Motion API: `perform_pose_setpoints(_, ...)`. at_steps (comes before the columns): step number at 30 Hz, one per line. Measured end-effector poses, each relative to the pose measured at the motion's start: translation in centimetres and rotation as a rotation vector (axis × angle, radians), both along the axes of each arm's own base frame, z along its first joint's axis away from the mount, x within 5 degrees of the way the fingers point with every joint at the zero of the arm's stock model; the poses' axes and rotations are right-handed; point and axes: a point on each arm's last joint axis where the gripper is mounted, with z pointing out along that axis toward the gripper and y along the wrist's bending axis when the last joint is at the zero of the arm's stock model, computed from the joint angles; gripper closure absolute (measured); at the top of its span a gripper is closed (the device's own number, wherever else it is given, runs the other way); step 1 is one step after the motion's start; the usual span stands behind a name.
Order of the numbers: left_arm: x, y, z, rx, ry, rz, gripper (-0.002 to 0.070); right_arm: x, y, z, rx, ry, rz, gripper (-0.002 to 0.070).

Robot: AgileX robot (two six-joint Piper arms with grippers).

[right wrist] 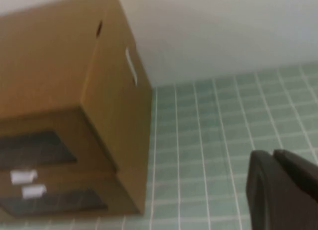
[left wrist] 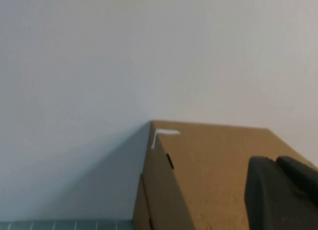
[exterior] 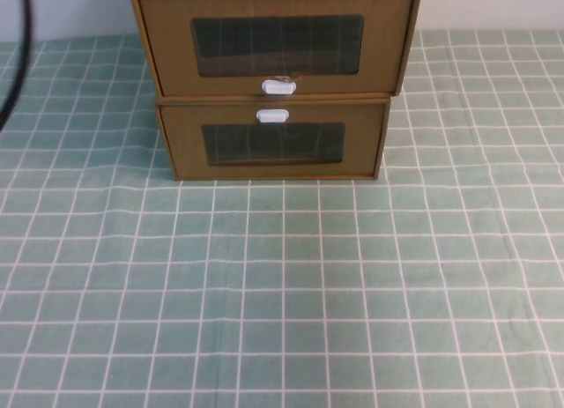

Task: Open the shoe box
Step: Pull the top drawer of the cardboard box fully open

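Two brown shoe boxes are stacked at the back middle of the table. The upper box (exterior: 278, 42) and the lower box (exterior: 273, 144) each have a dark window and a white handle (exterior: 278, 87) (exterior: 272, 116), and both fronts are closed. Neither gripper appears in the high view. In the left wrist view my left gripper (left wrist: 275, 160) is shut with nothing in it, beside the left side of the boxes (left wrist: 213, 175). My right gripper (right wrist: 272, 153) is shut and empty, hanging over the cloth to the right of the boxes (right wrist: 49, 66), level with their front.
A green checked cloth (exterior: 282, 293) covers the table in front of the boxes. A black cable (exterior: 19, 55) hangs at the far left. A pale wall (left wrist: 99, 66) stands right behind the boxes.
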Motion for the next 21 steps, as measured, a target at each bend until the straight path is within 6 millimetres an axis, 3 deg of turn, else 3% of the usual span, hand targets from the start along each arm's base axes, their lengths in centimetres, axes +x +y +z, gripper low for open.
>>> perform_pose_setpoints(4,4.4,-1.0,-0.9,0.072,0.112,-0.032,0.0680,2.5,1.4,-2.5,-0.115,0.130,0.189,0.0690)
perform_pose_setpoints(10,11.2,-3.2,-0.8,0.250,0.262,-0.190,0.0680,5.3,4.9,-5.1,-0.278,0.112,0.569,0.0690)
perform_pose_setpoints(17,18.9,-7.5,-1.3,0.337,0.211,-0.579,0.0680,6.8,9.7,-7.1,-0.422,0.052,0.861,0.0690)
perform_pose_setpoints(21,22.8,-9.2,-3.1,0.332,0.188,-0.705,0.0680,7.3,12.0,-7.8,-0.437,0.032,0.985,0.0690)
